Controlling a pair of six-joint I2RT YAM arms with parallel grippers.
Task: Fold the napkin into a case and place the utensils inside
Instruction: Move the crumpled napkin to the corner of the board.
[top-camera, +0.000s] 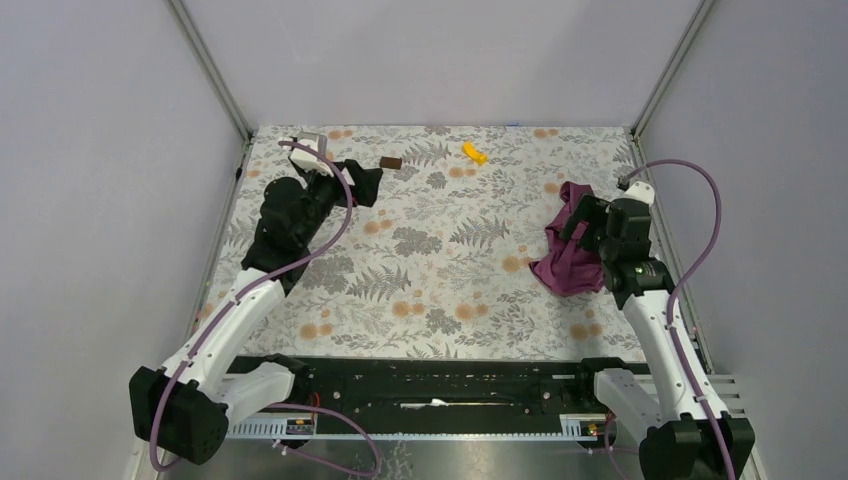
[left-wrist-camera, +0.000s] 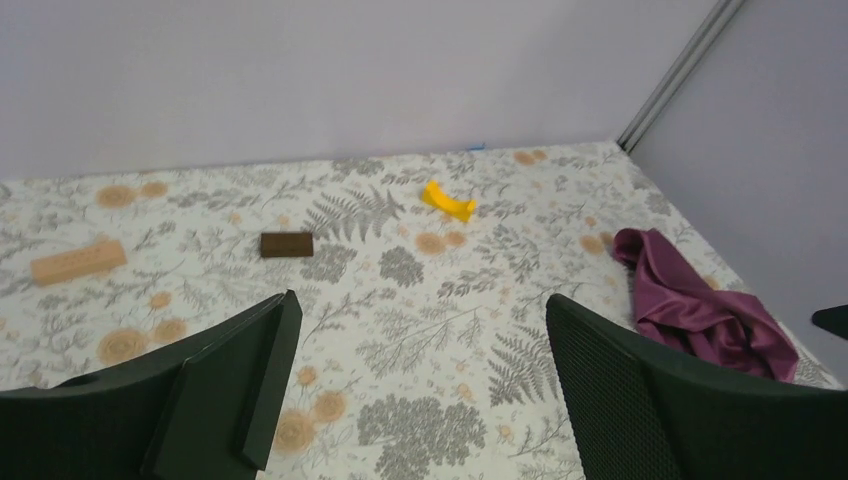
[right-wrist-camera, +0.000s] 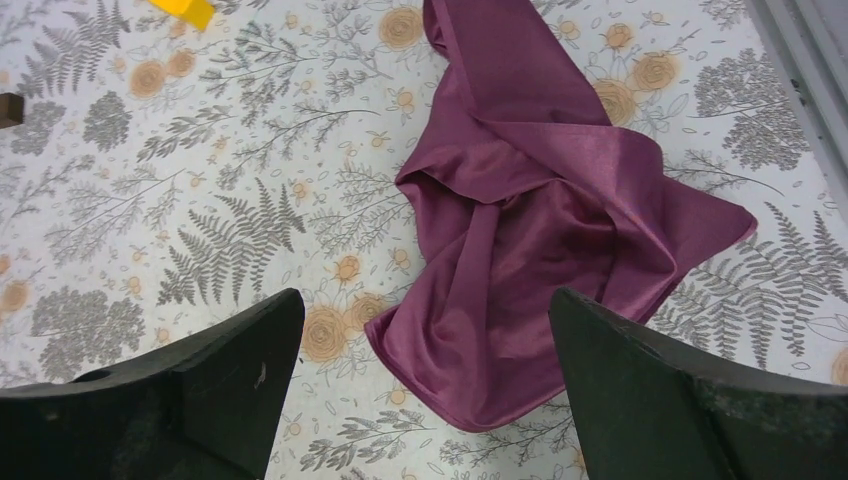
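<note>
The plum napkin lies crumpled in a heap at the right side of the floral table cover; it also shows in the right wrist view and the left wrist view. My right gripper hovers over the napkin's near edge, open and empty, its jaws wide apart either side of the cloth's lower corner. My left gripper is at the far left, open and empty, above bare table cover. No fork or spoon shows in any view.
A small brown block and a small yellow piece lie near the back wall. A tan wooden block lies at the far left. Grey walls and metal posts enclose the table.
</note>
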